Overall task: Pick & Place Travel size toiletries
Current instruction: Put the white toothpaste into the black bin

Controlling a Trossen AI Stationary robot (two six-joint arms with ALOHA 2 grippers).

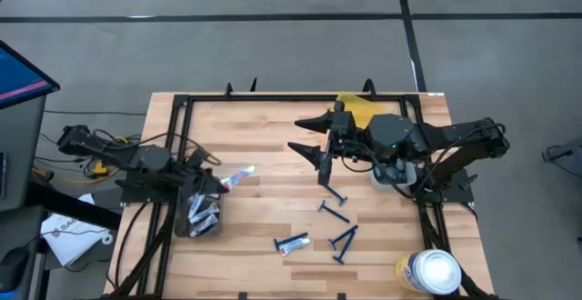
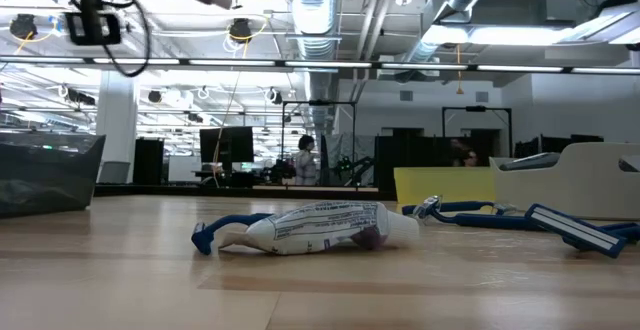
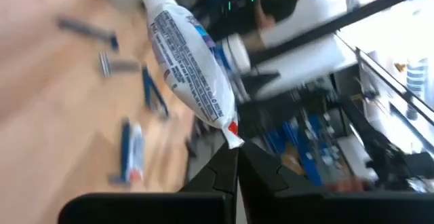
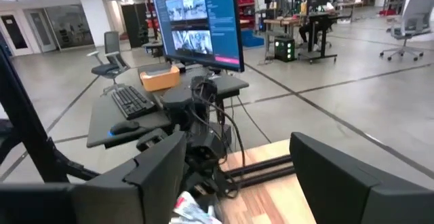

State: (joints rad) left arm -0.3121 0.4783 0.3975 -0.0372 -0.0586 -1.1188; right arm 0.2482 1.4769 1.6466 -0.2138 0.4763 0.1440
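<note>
My left gripper point(image 1: 221, 184) is at the table's left side, just above a dark bin point(image 1: 202, 216) that holds several toiletries. It is shut on a white-and-blue squeeze tube point(image 3: 190, 61), which shows beside it in the high view point(image 1: 239, 177). My right gripper point(image 1: 298, 135) hangs open over the table's far middle and holds nothing. In its own view point(image 4: 254, 183) nothing lies between the fingers. Another tube point(image 1: 293, 243) lies flat on the table near the front with a blue razor beside it. More blue razors point(image 1: 336, 194) lie near the middle. My left gripper pinches the tube's narrow flat end point(image 3: 232, 137) between its two fingertips point(image 3: 224, 166). The fingers point roughly level toward the table's right and lie at an angle to the tube. The tube sticks out beyond them at a slant, lifted clear of the table and the bin.
A large white-lidded canister point(image 1: 429, 271) stands at the near right corner. A yellow object point(image 1: 356, 109) lies at the far edge, behind the right arm. A black frame point(image 1: 273, 98) borders the far edge and both sides of the table. Bare wood lies between the bin and the razors.
</note>
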